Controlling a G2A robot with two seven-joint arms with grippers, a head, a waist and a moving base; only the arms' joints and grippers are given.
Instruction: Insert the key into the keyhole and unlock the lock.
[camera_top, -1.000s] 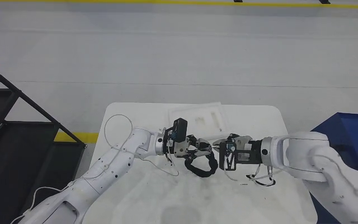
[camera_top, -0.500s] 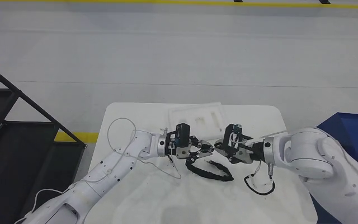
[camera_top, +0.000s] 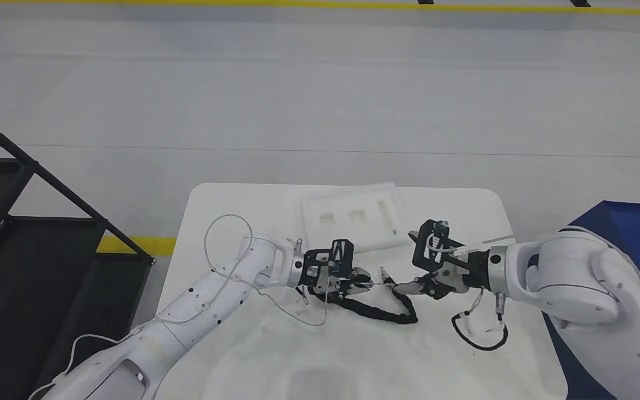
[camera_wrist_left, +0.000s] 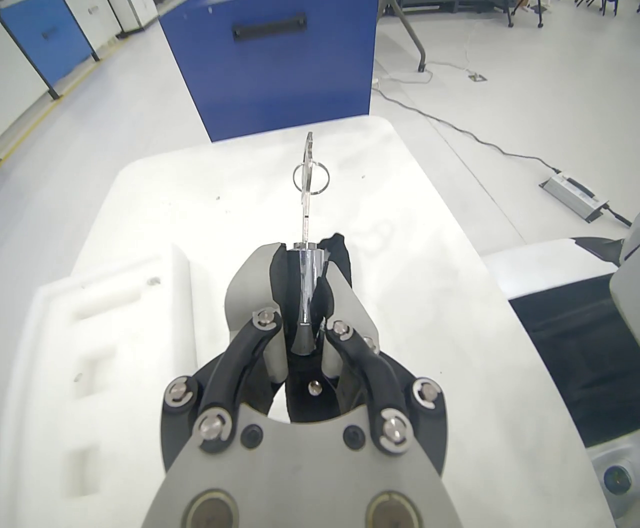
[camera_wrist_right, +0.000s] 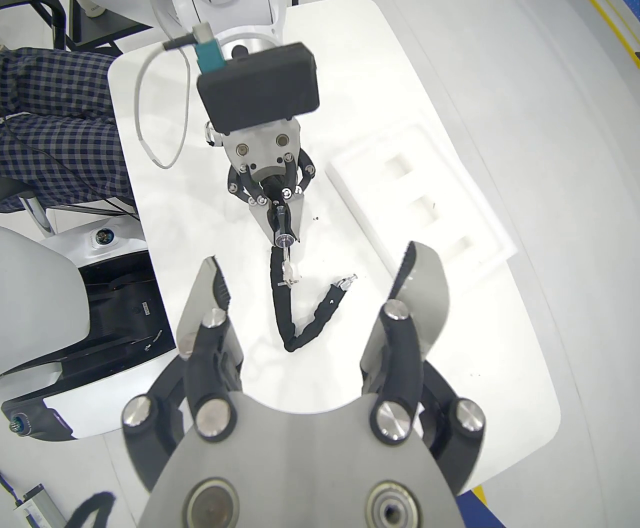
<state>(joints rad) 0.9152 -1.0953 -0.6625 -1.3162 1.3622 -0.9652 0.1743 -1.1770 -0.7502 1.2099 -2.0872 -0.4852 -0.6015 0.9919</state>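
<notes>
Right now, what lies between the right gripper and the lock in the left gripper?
The key jutting from the lock and the black cable bent on the table; the right wrist view shows both.

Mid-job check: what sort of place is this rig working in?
Probably a large industrial hall or robotics lab: a wide grey floor with a yellow floor marking, a blue cabinet by the white table, and a power box with cables on the floor.

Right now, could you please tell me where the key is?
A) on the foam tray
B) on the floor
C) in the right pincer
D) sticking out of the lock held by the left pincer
D: the key stands out of the end of the lock, which the left pincer grips; the right pincer is open and empty.
</notes>
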